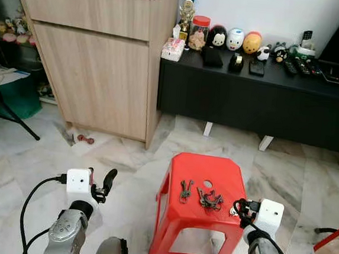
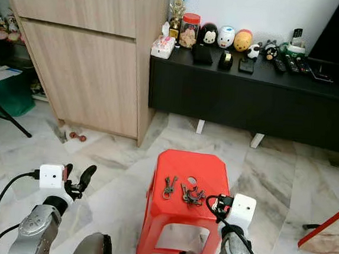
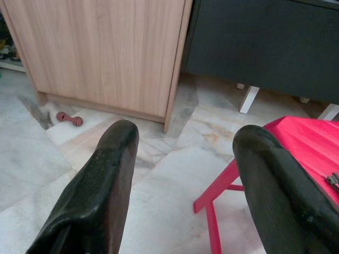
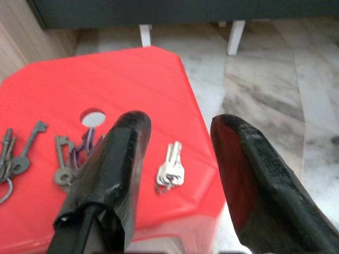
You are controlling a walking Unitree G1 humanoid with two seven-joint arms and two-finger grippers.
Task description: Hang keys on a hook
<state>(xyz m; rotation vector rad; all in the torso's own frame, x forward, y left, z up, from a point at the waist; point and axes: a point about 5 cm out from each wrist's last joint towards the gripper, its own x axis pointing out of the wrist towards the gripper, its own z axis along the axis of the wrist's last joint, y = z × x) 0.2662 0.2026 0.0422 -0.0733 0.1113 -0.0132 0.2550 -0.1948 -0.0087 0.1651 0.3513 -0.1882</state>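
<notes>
Three bunches of keys are lying on the red stool [image 1: 204, 171] at lower centre of the left eye view: a dark pair [image 1: 185, 189] toward the left, a tangled cluster [image 1: 209, 199] beside the seat hole, and a small silver set [image 4: 170, 172] near the right edge, sitting plainly between the right gripper [image 4: 177, 132] fingers in the right wrist view; those fingers are standing wide apart and holding nothing, hovering just above the seat; the left gripper [image 3: 185, 140] is also gaping wide, over marble floor [image 1: 125, 159] left of the stool; a wooden cabinet [image 1: 98, 55] is filling the upper left; a black bench [image 1: 255, 99] is carrying toys at upper right.
</notes>
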